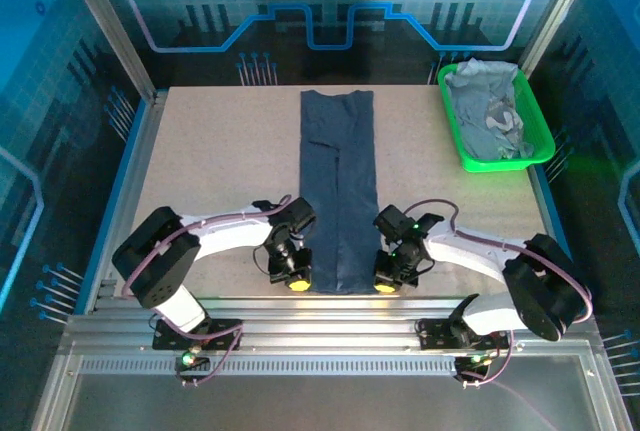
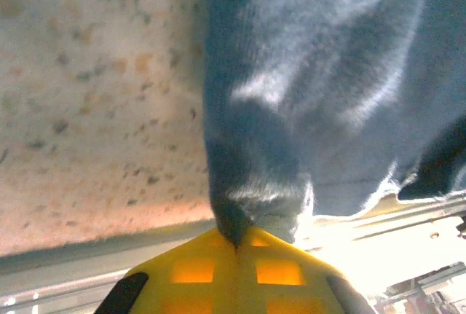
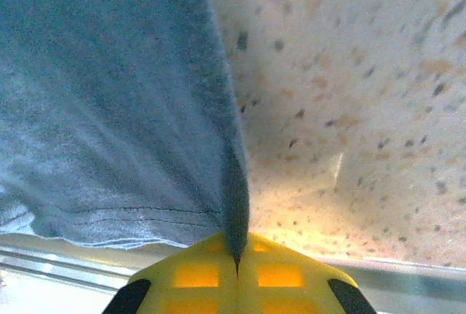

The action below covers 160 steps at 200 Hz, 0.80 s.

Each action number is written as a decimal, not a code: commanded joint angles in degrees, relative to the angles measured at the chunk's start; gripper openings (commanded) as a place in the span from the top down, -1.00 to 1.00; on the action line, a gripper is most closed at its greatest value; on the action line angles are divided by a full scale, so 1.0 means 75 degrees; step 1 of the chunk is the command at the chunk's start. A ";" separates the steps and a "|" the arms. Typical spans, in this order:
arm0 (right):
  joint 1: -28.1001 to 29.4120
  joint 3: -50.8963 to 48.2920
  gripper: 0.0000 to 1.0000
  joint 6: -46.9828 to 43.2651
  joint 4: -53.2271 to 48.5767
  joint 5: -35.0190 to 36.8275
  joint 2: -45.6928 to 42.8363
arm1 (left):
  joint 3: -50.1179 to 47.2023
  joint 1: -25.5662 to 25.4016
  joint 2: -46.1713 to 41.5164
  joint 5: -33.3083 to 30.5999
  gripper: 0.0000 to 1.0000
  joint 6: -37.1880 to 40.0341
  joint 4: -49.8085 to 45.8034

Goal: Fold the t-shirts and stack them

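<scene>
A dark slate-blue t-shirt lies folded into a long narrow strip down the middle of the table, sleeves tucked in. My left gripper is shut on its near left corner; in the left wrist view the cloth bunches into the closed yellow fingertips. My right gripper is shut on the near right corner, and the right wrist view shows the hem pinched between the yellow fingertips. Paler grey-blue t-shirts lie crumpled in the tray.
A bright green plastic tray sits at the back right corner of the speckled beige table. Metal rails run along the table's near edge, just in front of both grippers. Cage posts stand at the back corners.
</scene>
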 commanded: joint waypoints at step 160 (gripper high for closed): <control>-0.1170 0.3165 1.00 -0.0312 -0.1816 0.0793 0.0279 | 0.1569 0.2006 -0.0815 -0.0098 1.00 -0.0619 0.0390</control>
